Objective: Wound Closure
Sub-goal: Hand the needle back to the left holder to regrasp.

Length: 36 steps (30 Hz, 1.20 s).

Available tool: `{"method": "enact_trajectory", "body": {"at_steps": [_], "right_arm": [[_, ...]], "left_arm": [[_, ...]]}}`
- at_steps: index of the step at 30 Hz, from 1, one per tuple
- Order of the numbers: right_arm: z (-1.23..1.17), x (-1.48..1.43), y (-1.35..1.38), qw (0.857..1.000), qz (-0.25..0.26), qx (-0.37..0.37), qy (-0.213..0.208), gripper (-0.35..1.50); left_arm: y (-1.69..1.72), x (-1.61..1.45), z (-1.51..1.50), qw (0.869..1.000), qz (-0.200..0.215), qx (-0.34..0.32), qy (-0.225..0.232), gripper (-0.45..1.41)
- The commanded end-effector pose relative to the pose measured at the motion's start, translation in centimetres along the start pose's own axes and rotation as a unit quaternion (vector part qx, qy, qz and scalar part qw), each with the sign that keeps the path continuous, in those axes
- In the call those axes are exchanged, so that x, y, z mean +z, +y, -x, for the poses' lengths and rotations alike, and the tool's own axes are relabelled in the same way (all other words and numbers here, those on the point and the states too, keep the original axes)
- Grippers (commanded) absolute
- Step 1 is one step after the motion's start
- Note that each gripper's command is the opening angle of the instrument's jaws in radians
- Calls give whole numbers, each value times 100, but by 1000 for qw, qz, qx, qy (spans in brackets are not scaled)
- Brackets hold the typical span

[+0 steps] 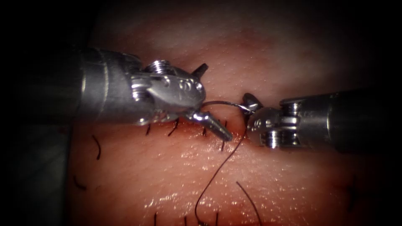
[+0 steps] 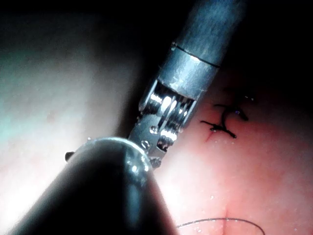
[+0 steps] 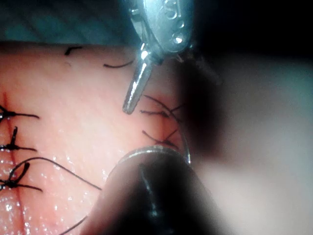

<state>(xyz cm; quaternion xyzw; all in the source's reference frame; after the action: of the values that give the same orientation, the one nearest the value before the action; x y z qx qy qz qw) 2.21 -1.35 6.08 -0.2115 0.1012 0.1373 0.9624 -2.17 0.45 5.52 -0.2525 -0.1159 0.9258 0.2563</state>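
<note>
Stitches point(image 1: 173, 127) already close part of the cut; more remains, we judge. Our left pincer point(image 1: 201, 94) gapes, holding nothing. Our right pincer point(image 1: 250, 104) clenches the needle point(image 1: 222, 103) near its end, above the tissue point(image 1: 167, 175); thread point(image 1: 217, 173) trails down.

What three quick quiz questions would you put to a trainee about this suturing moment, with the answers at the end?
1. True or false: the left tool grips the thread.
2. Where does the right tool hold the needle? A) at mid-curve B) near one end C) it holds nothing
3. Fill in: the left tool's jaws stand ___, one on either side of the needle, holding nothing.

Key:
1. False. The thread lies loose over the tissue.
2. B. The needle appears to arc clear of the tissue, towards the left tool.
3. open
</note>
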Motion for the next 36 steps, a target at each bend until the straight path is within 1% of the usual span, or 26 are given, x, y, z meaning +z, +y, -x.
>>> {"method": "enact_trajectory", "body": {"at_steps": [1,7,9,11,17,19,21,22,23,25,26,28,29,33,35,36], "right_arm": [[-8,-1,-7,1000,4,-5,-3,-35],[-13,-12,-11,999,31,-24,-8,-35],[-15,-14,-12,999,37,-33,-8,-35],[-16,-15,-13,998,45,-39,-7,-35],[-22,-17,-15,997,60,-53,-10,-35],[-25,-17,-17,997,61,-52,-12,-35],[-27,-16,-18,997,61,-54,-12,-35],[-28,-16,-19,996,62,-57,-14,-35],[-28,-16,-19,996,63,-60,-15,-35],[-29,-16,-20,996,63,-63,-14,-35],[-29,-16,-21,995,64,-68,-15,-35],[-30,-17,-21,995,65,-74,-19,-35],[-30,-17,-22,995,68,-76,-23,-35],[-31,-17,-23,993,77,-77,-36,-35],[-30,-17,-23,993,77,-77,-35,-35],[-30,-18,-23,993,77,-80,-35,-35]], "left_arm": [[-3,11,-2,1000,2,8,-4,98],[-19,41,13,999,17,25,-32,98],[-23,51,21,997,28,42,-50,98],[-27,58,30,996,40,42,-70,98],[-35,74,46,991,69,41,-106,96],[-35,77,49,989,84,38,-118,90],[-34,77,49,989,86,32,-118,71],[-34,77,48,989,88,26,-117,56],[-33,76,48,989,94,25,-116,27],[-31,75,46,988,99,25,-116,-5],[-30,75,45,988,98,25,-117,-18],[-29,74,44,988,99,25,-118,-36],[-28,74,43,988,99,24,-118,-43],[-29,73,40,988,99,23,-118,-40],[-30,73,41,988,100,24,-119,-40],[-30,73,42,987,101,25,-120,-45]]}}
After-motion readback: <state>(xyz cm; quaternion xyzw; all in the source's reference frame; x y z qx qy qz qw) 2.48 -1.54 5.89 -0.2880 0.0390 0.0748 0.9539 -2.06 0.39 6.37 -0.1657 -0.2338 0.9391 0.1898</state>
